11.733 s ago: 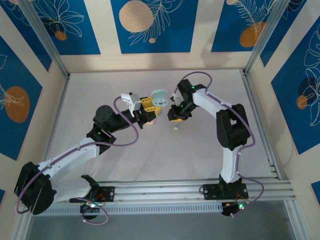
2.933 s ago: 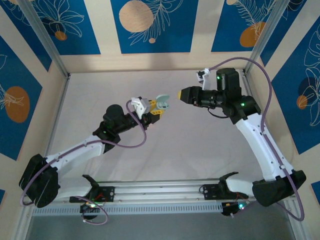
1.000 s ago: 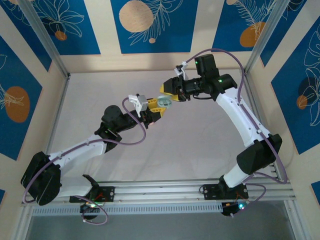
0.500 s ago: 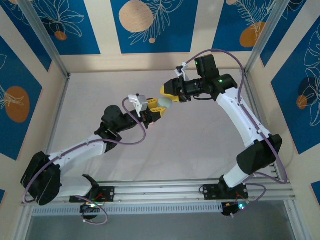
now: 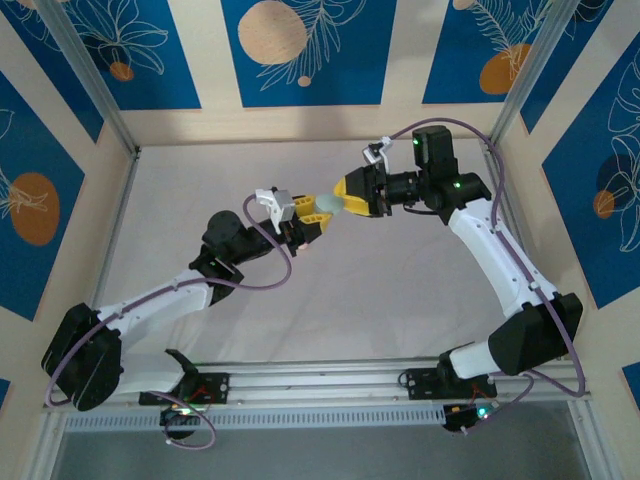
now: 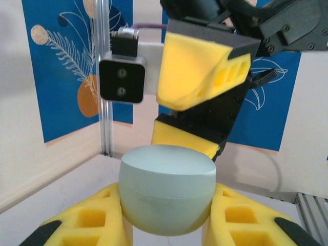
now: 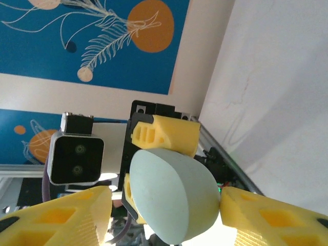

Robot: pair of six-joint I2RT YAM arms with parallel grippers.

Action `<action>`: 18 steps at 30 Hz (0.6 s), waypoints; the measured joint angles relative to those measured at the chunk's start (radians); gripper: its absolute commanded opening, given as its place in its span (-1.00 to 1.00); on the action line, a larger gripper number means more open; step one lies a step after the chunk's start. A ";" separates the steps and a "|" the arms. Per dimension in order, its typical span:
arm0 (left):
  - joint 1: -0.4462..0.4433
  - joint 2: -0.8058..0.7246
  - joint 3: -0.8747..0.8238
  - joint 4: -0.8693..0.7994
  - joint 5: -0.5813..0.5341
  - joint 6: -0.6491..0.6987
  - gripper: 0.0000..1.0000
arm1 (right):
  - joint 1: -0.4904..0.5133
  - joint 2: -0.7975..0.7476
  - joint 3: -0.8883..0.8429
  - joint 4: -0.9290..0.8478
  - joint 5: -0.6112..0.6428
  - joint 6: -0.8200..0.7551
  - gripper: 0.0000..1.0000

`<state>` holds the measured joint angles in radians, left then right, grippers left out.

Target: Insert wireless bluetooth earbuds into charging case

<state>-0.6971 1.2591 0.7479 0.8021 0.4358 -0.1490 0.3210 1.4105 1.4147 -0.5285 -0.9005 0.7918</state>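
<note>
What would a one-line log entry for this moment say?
left claw: shut on pale teal pebble-shaped plastic case | right claw: open around case | case: closed

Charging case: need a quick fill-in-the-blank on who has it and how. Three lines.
1. The left gripper clamps the charging case between its ____ fingers.
2. The case's lid is ____.
3. The right gripper straddles the case without clamping it, so its jaws are ____.

Missing words: yellow; closed; open.
</note>
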 measured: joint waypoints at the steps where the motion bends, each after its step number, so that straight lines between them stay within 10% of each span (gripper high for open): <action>1: 0.000 0.000 0.000 0.005 0.000 0.000 -0.50 | 0.000 0.000 -0.006 0.004 -0.013 0.008 0.13; 18: 0.000 0.000 0.000 0.028 -0.005 -0.003 -0.48 | 0.036 0.059 -0.027 0.101 -0.147 0.089 -0.27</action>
<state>-0.6971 1.2591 0.7479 0.8303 0.4305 -0.1520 0.3569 1.4693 1.3880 -0.4278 -1.0473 0.8806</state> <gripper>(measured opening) 0.296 0.395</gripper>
